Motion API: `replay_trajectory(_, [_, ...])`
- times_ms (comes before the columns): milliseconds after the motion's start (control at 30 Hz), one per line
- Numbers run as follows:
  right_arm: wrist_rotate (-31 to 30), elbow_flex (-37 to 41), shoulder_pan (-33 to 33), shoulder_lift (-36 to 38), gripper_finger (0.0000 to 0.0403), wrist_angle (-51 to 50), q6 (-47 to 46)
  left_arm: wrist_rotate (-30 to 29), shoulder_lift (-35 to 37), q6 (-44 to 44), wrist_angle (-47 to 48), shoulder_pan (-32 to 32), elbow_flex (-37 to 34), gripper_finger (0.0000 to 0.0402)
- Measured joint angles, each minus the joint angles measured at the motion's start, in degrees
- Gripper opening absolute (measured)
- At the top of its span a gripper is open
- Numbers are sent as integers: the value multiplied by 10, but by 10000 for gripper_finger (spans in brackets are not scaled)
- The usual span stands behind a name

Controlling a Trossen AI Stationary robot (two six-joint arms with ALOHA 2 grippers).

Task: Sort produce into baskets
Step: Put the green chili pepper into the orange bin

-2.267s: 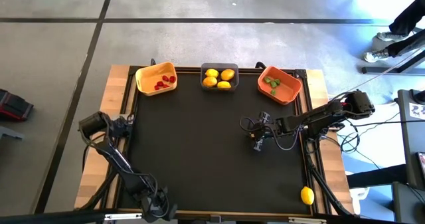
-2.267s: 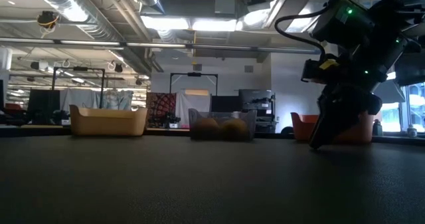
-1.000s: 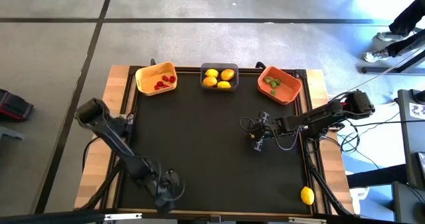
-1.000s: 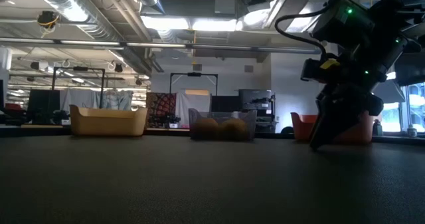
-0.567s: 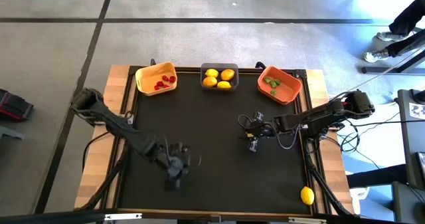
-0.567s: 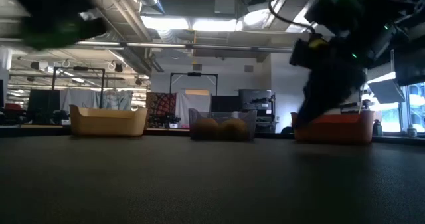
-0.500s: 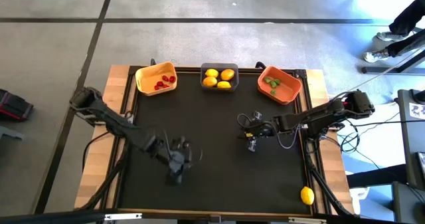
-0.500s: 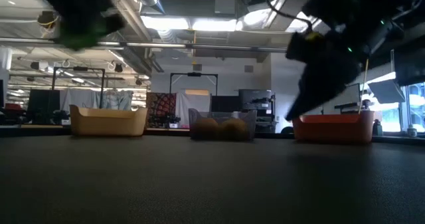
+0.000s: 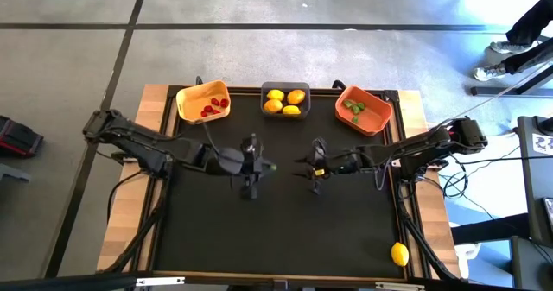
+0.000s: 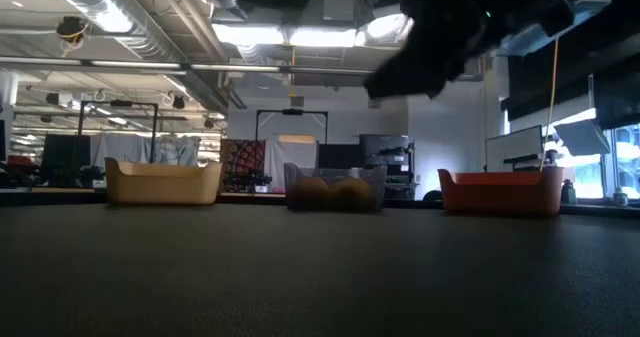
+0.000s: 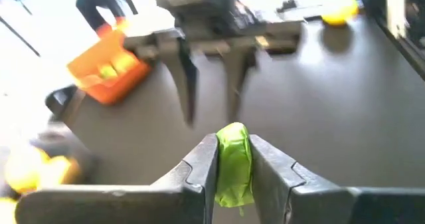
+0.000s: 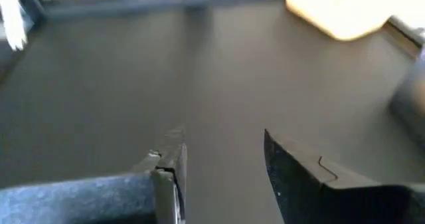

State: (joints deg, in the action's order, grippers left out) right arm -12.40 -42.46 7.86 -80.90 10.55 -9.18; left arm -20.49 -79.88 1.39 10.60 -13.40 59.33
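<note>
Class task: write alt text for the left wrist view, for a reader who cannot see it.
The left tool grips a green piece between its fingers above a dark table. The right tool faces it, jaws open and empty. Behind are an orange basket holding green pieces, and a lemon at the table's edge.

1. Three baskets are sitting along the far edge of the tabletop (image 9: pixel 285 230): one yellow-orange basket (image 9: pixel 203 102), one dark grey basket (image 9: pixel 286 100) and one orange basket (image 9: pixel 364 109).
2. Five lemons are showing: four lemons (image 9: pixel 285 100) are lying in the dark grey basket, and one stray lemon (image 9: pixel 399 254) is lying at the near right corner.
3. Red pieces (image 9: pixel 212 108) are clustering in the yellow-orange basket; their number cannot be told.
4. Green pieces (image 9: pixel 354 108) are lying in the orange basket, about two; one more green piece (image 11: pixel 232 163) is sitting between the left gripper's (image 11: pixel 232 167) fingers.
5. Two arms are reaching over the tabletop.
</note>
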Motion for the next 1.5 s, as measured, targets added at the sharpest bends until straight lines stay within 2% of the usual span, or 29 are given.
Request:
replay_trajectory(200, [0,0,0,0,149,108,44,2,-4,60,-101,48,0,73])
replay_trajectory(400, [-3,0,0,0,149,176,84,57,-8,76,-171,78,1,67])
replay_trajectory(767, [-3,0,0,0,146,254,144,71,-58,93,-271,81,1,71])
replay_trajectory(900, [7,0,0,0,112,255,154,72,-60,87,-275,81,1,74])
replay_trajectory(1133, [13,0,0,0,11,253,159,75,-60,85,-275,80,1,73])
replay_trajectory(1333, [15,0,-1,0,8,249,159,74,-60,71,-272,80,1,81])
replay_trajectory(1500, [9,0,0,0,7,240,159,70,-59,62,-271,82,1,117])
